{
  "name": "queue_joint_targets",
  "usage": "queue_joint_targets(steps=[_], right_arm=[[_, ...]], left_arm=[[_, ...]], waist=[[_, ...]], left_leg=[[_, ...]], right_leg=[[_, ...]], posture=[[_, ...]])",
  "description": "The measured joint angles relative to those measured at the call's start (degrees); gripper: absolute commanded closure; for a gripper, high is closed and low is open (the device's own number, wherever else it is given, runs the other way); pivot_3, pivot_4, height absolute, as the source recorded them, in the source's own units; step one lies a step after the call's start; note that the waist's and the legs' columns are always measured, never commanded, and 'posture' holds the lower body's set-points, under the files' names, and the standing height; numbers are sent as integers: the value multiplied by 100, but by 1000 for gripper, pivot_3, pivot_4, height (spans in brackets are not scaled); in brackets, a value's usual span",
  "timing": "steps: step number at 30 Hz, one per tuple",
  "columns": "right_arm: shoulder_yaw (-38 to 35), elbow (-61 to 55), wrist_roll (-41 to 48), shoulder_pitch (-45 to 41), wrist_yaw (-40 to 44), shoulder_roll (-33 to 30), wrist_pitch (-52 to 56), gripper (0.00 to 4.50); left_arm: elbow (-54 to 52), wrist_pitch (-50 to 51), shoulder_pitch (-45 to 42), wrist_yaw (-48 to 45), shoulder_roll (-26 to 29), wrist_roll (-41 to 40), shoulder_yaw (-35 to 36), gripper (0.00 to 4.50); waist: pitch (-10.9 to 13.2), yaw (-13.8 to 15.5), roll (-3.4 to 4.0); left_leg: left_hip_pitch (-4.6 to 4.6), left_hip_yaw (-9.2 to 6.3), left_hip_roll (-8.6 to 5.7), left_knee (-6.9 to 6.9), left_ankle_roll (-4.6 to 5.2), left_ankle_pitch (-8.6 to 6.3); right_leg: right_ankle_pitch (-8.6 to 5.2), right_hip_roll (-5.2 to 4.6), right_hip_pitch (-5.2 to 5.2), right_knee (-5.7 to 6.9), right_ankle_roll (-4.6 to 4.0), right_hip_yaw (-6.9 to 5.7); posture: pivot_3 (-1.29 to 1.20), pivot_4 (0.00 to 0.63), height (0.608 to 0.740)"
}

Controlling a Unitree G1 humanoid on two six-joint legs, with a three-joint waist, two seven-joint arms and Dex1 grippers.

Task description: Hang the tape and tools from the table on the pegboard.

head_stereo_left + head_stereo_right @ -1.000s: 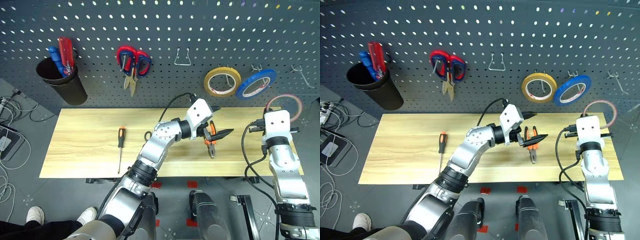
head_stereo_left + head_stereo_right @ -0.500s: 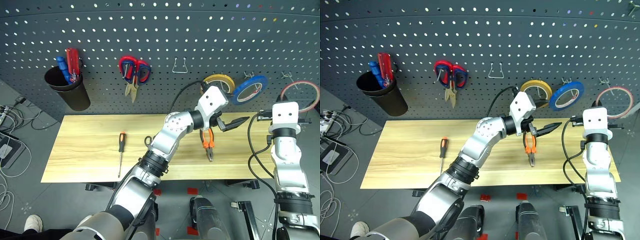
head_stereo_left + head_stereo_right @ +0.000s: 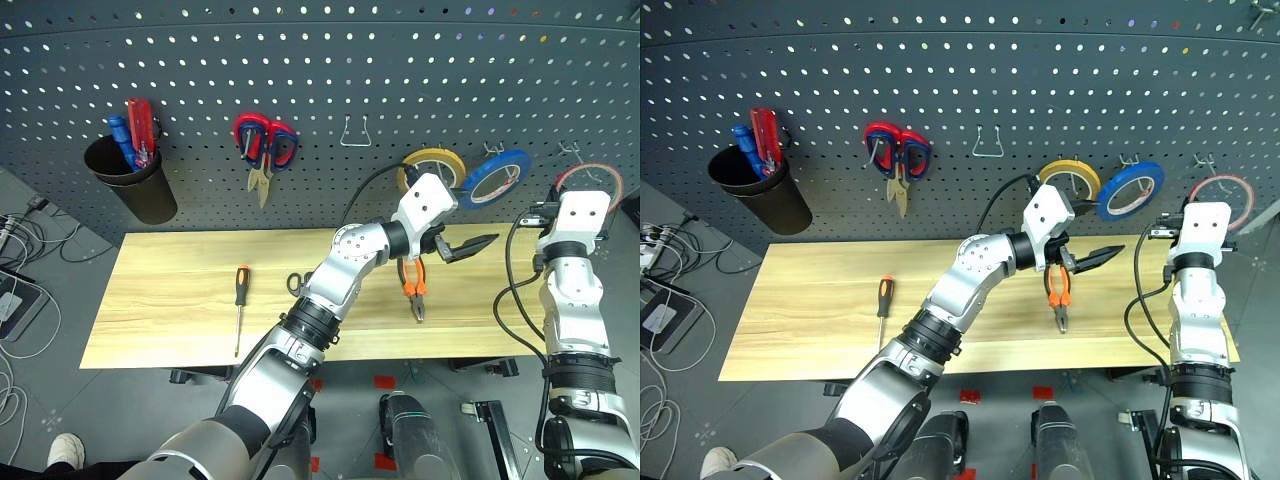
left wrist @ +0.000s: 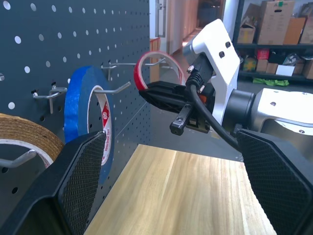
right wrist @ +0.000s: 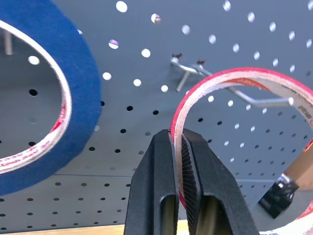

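On the pale wooden table (image 3: 180,300), starting at its left part, the screwdriver (image 3: 239,303) with the orange-and-black handle lies flat, untouched and well apart from either arm. Just right of it, near the left arm's elbow, the black loops of the small scissors (image 3: 296,284) show on the wood, partly hidden by the arm. Further right, the orange-and-black pliers (image 3: 413,290) lie on the table just below the left claw (image 3: 470,247), whose fingers stand spread wide and empty, pointing toward the right arm and hovering clear of the pliers.

On the pegboard (image 3: 400,80) above, a bent wire hook (image 3: 357,133) near the middle hangs bare, and the yellow roll (image 3: 432,168) and the blue roll (image 3: 490,172) hang on their pegs.

At the far right, the red tape (image 5: 234,93) is looped over a metal hook (image 5: 215,81), and the right claw (image 5: 178,161) is pinched on the lower left edge of the ring, one finger on each side of the thin band. The hook passes through the ring's hollow centre, so the tape appears to be hung and only the release seems to remain.

Judged from this, one of four items is nearly done. The screwdriver, scissors and pliers are not yet hung.
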Motion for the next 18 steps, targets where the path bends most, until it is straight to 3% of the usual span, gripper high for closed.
queue_joint_targets(steps=[11,18], right_arm=[[0,-63,-5,105,-102,144,103,16],[34,-998,8,920,-127,331,1095,16]], left_arm=[[125,-27,-49,19,-5,1,1,0],[-360,29,411,-122,108,0,-63,0]], waist=[[-68,-9,41],[-70,-32,43]], left_leg=[[1,6,-1,2,1,0],[4,11,2,1,4,-1]], right_leg=[[0,-1,0,3,0,4],[0,0,0,9,0,10]], posture=[[-85,201,740],[-82,249,740]])
